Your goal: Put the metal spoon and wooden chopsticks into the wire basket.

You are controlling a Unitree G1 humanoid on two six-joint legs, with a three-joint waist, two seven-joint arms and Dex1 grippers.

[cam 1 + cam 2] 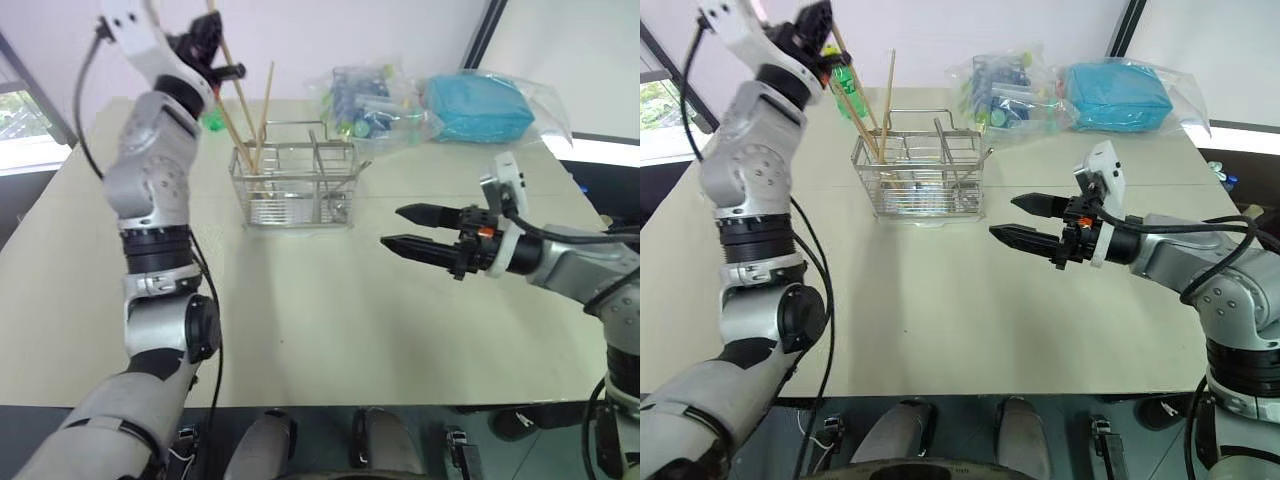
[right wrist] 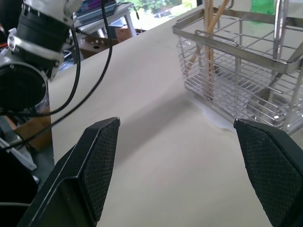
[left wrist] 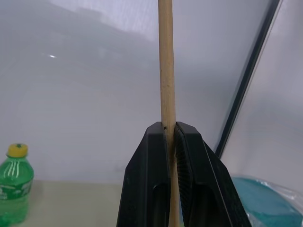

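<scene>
Left wrist view: left gripper (image 3: 171,142) pinches a wooden chopstick (image 3: 166,71).

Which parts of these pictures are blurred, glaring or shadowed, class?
Left wrist view: the chopstick is sharp, the bottle and wall soft. Right wrist view: the right hand's fingers loom sharp, the basket is clear too, and a window glares behind. Left eye view: the left hand is smeared, and the basket casts a faint shadow on the table.
</scene>
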